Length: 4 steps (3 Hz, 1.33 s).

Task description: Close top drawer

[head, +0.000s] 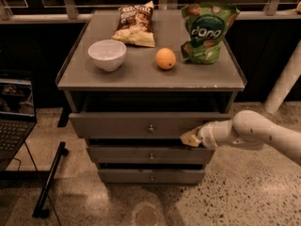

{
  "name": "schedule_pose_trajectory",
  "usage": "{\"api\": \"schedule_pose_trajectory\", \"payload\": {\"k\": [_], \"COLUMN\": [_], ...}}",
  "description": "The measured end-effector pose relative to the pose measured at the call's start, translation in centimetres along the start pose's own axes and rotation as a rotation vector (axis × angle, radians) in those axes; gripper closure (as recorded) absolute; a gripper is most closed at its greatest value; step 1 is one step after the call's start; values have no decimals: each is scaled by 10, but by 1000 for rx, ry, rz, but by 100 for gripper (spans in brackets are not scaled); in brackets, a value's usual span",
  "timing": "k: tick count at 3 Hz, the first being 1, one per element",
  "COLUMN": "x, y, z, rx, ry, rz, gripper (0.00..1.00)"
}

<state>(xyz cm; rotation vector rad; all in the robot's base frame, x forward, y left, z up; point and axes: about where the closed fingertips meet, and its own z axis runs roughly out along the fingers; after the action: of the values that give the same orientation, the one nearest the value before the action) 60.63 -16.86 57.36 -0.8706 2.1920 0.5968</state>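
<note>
The top drawer (127, 125) is a grey wooden front with a small round metal knob (151, 128) at its centre. It stands slightly open, with a dark gap between its front and the cabinet top. My gripper (189, 138) comes in from the right on a white arm (256, 132). Its tip rests against the lower right part of the top drawer's front, right of the knob.
On the cabinet top (150, 74) sit a white bowl (107, 54), an orange (165, 59), a brown snack bag (136, 24) and a green snack bag (207, 31). Two shorter drawers (151, 155) lie below. A laptop (14, 117) is at left, a white pole (286, 81) at right.
</note>
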Motion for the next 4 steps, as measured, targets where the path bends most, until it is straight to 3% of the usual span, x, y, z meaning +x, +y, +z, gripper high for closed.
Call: {"api": "schedule_pose_trajectory", "payload": {"k": [3, 4], "x": [-15, 27], "y": [0, 11], "z": [4, -6], "rx": [-6, -47], "ry": [6, 95], "rz": [-45, 34], "gripper": [100, 100]}}
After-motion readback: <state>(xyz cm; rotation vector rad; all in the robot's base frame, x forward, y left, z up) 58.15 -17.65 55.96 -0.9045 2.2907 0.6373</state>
